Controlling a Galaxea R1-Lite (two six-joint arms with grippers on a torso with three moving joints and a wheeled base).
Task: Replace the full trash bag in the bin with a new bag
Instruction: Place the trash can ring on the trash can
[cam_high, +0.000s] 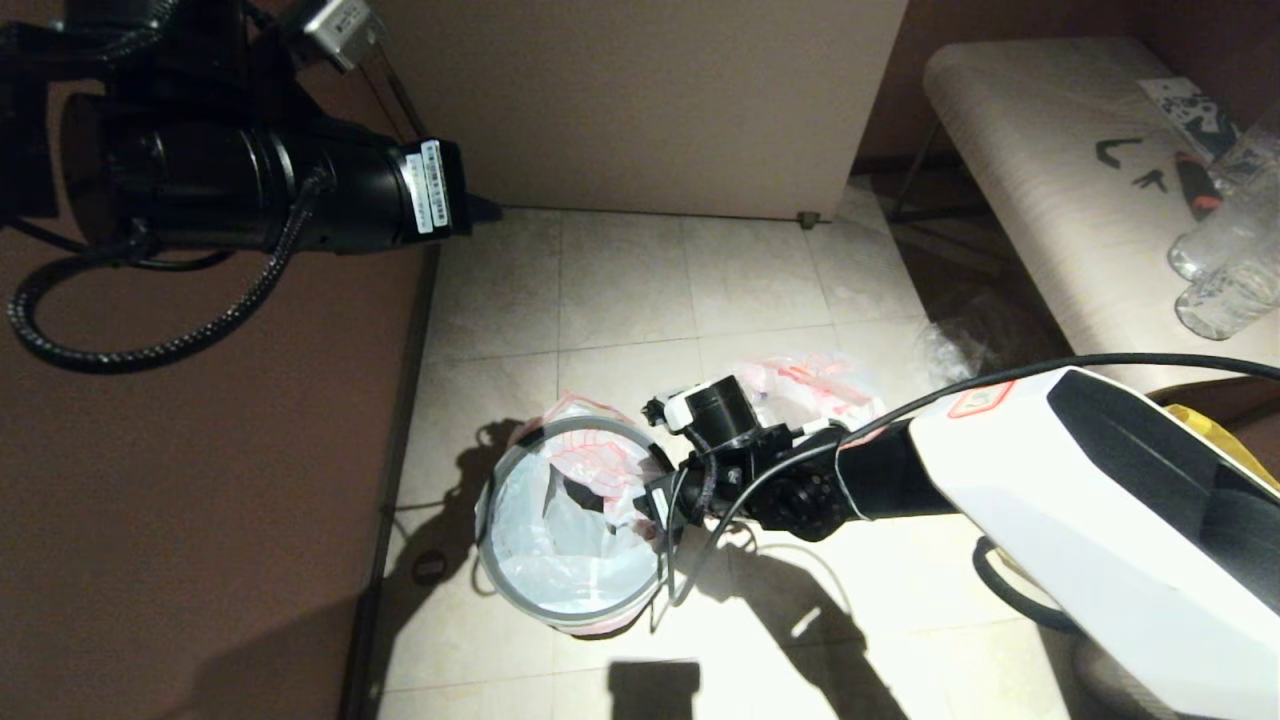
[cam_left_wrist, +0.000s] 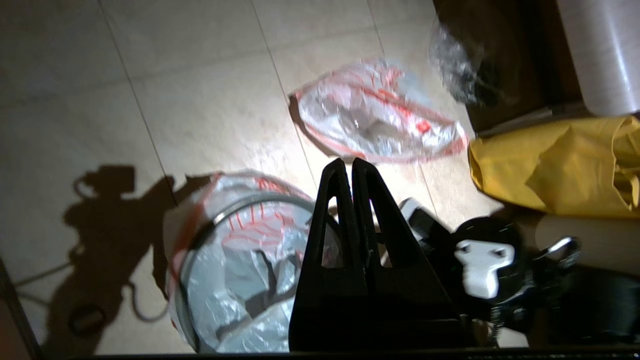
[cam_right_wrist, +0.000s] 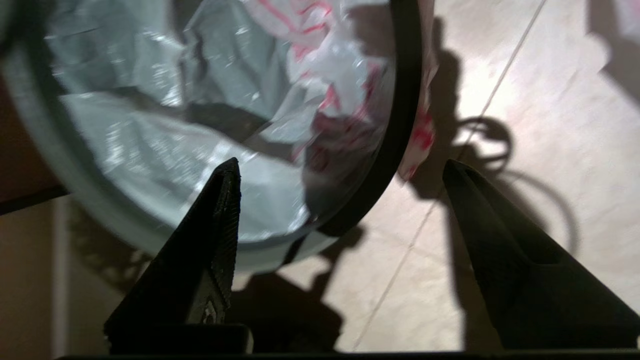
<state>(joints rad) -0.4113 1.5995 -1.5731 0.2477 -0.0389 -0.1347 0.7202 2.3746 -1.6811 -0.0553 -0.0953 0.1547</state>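
Note:
The bin (cam_high: 497, 560) stands on the tiled floor, its grey ring rim (cam_left_wrist: 240, 207) seated on top. The new bag (cam_high: 575, 530), white with red print, lines it and spills over the rim. My right gripper (cam_high: 655, 510) is open at the bin's right edge. Its fingers straddle the rim (cam_right_wrist: 405, 100) with nothing between them, one over the new bag (cam_right_wrist: 150, 150) and one outside. The full trash bag (cam_high: 815, 385) lies on the floor just behind my right wrist. My left gripper (cam_left_wrist: 348, 162) is shut and empty, held high above the bin and the full trash bag (cam_left_wrist: 375, 120).
A yellow fabric tote (cam_left_wrist: 550, 165) sits on the floor to the right. Clear plastic wrap (cam_left_wrist: 455, 65) lies beside the bench leg. The bench (cam_high: 1040, 170) at the right carries clear bottles (cam_high: 1225, 250). A door (cam_high: 640, 100) stands behind and a brown wall to the left.

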